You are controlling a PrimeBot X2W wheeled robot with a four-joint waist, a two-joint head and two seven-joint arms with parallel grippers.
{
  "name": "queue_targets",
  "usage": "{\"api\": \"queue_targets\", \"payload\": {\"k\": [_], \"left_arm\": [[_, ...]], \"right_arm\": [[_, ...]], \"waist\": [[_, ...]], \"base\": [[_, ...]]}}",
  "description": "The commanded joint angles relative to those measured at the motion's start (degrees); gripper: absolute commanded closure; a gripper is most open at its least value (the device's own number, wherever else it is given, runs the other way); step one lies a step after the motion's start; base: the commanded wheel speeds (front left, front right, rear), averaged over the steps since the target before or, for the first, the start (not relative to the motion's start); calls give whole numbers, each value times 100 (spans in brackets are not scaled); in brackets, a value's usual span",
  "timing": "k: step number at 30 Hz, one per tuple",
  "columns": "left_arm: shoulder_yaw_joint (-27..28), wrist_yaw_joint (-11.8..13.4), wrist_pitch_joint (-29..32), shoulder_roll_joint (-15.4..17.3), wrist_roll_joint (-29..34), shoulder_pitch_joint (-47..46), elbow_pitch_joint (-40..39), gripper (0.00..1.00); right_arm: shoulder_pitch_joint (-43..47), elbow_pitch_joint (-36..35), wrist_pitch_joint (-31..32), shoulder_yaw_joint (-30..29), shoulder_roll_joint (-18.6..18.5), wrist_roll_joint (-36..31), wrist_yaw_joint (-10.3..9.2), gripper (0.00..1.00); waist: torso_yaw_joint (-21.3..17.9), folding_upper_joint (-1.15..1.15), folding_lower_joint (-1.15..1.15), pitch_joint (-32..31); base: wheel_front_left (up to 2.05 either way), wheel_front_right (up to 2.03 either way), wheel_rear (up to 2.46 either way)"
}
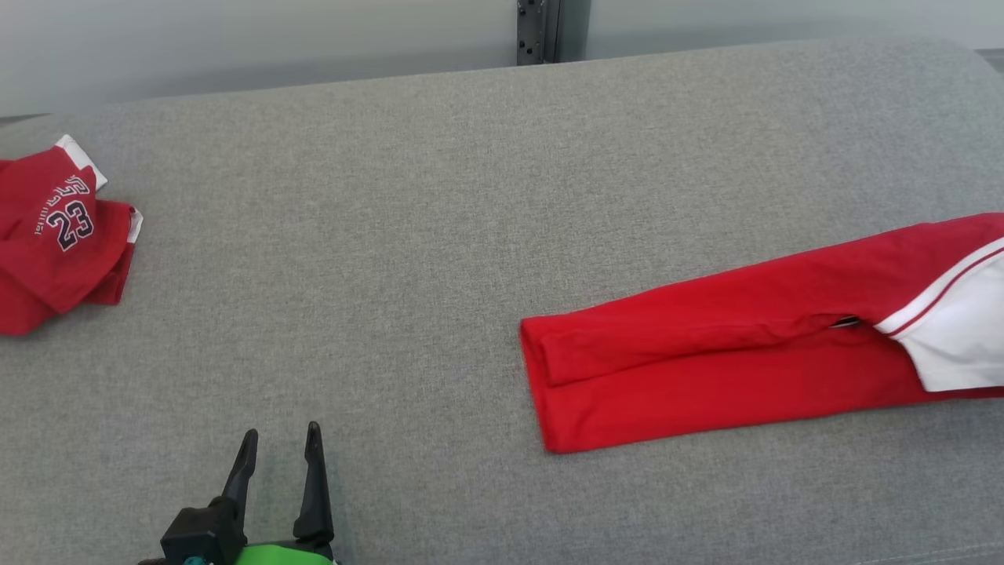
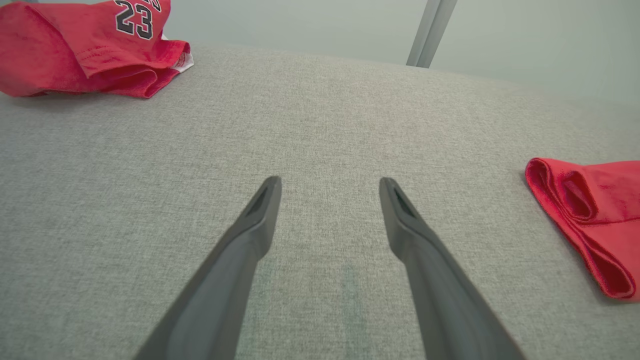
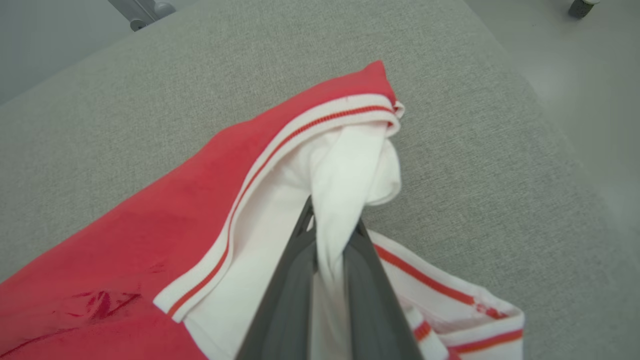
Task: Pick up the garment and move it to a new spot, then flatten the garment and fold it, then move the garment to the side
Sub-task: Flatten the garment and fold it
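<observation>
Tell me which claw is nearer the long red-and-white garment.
Right. The right claw is shut on the white fabric of the red-and-white garment. The left claw is open over the bare grey surface, off to the left of its red end and not touching it.

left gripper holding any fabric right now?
No, the left gripper is open over the bare grey surface, with nothing between its jaws.

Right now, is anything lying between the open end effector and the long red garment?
Nothing visible. Bare grey surface lies between the left end effector and the garment; the jersey sits off on the other side.
</observation>
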Motion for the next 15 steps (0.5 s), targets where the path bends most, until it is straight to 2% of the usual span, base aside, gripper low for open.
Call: {"api": "queue_targets", "payload": {"k": [1, 4, 9, 12, 15], "left_arm": [[58, -51, -16, -39, 73, 96, 23, 0], [149, -112, -16, -113, 130, 181, 37, 0], [275, -167, -15, -242, 164, 283, 75, 0], [258, -240, -9, -283, 209, 279, 170, 0], [228, -295, -10, -314, 295, 138, 243, 0]], "right_arm": [[-53, -26, -34, -104, -147, -8, -8, 100], [-1, -472, 38, -130, -283, 13, -3, 100], [381, -1861, 223, 374, 63, 199, -4, 100], [553, -2591, 274, 903, 542, 207, -3, 100], [668, -2844, 220, 1432, 1133, 60, -3, 100]], "waist": [[-44, 0, 0, -155], [-71, 0, 0, -244], [-229, 0, 0, -324], [-359, 0, 0, -291], [-397, 0, 0, -229]], "base": [[0, 0, 0], [0, 0, 0], [0, 0, 0], [0, 0, 0], [0, 0, 0]]}}
